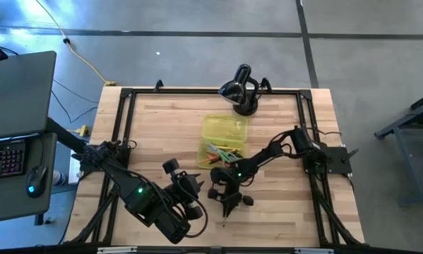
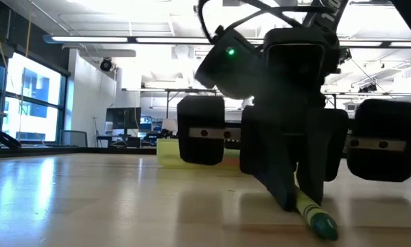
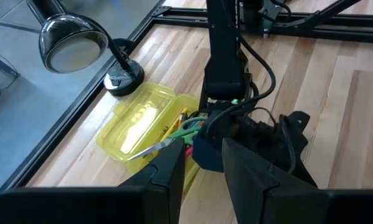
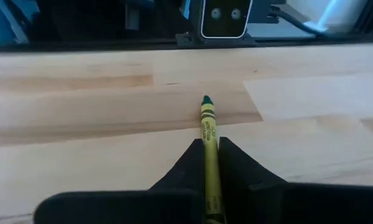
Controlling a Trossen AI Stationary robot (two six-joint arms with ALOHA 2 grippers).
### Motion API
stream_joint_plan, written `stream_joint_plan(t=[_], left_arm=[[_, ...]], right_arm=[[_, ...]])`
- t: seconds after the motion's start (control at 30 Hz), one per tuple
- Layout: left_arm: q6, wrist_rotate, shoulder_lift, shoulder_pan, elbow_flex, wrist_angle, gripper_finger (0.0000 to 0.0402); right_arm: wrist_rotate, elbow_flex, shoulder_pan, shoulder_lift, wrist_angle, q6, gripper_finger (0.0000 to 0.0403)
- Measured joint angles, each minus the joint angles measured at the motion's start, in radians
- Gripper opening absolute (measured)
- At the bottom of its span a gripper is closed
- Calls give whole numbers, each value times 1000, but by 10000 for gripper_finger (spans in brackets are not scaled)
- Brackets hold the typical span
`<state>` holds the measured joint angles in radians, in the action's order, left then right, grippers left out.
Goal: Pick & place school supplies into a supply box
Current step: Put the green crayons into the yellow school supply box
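My right gripper [image 1: 227, 204] is near the table's near edge, just in front of the supply box, and is shut on a green crayon in a yellow-green wrapper [image 2: 313, 214] [image 4: 208, 127]. The supply box [image 1: 224, 135] [image 3: 139, 121] is an open translucent yellow-green case at the table's middle. It holds several pencils and the green-handled scissors [image 3: 187, 126] at its near end. My left gripper [image 1: 195, 189] [image 3: 202, 177] waits open to the left of the right gripper, pointing toward the box. My right gripper pinches the crayon between its two fingers [image 2: 287, 185], which slant down from above. The crayon lies along the fingers, its back part hidden between them and its front half [image 4: 207, 121] sticking out past the tips. Its green tip [image 2: 323, 225] is at the table top.
A black domed lamp-like device [image 1: 241, 90] [image 3: 68, 43] stands at the far edge behind the box. A black frame [image 1: 126, 106] rims the table. Bare wood lies to the left and right of the box and along the near edge.
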<state>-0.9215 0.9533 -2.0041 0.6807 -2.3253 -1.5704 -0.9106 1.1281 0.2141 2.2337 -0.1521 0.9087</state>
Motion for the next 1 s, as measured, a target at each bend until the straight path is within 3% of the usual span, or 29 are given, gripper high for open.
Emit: stream_joint_plan(t=[0.13, 0.27, 0.43, 0.7, 0.9, 1.0], left_arm=[[-3, 0, 0, 0, 0, 7, 138], [-3, -2, 0, 0, 0, 16, 138], [0, -2, 0, 0, 0, 30, 138], [0, -1, 0, 0, 0, 29, 138], [0, -1, 0, 0, 0, 35, 138], [0, -1, 0, 0, 0, 34, 138]], right_arm=[[37, -34, 9, -1, -115, -6, 8], [-19, -68, 7, 4, -277, -174, 7], [9, -83, -1, -21, -375, -351, 7], [114, -81, -60, -214, -330, -405, 6], [222, -79, -191, -398, -123, -339, 6], [249, -80, -276, -430, -17, -326, 6]])
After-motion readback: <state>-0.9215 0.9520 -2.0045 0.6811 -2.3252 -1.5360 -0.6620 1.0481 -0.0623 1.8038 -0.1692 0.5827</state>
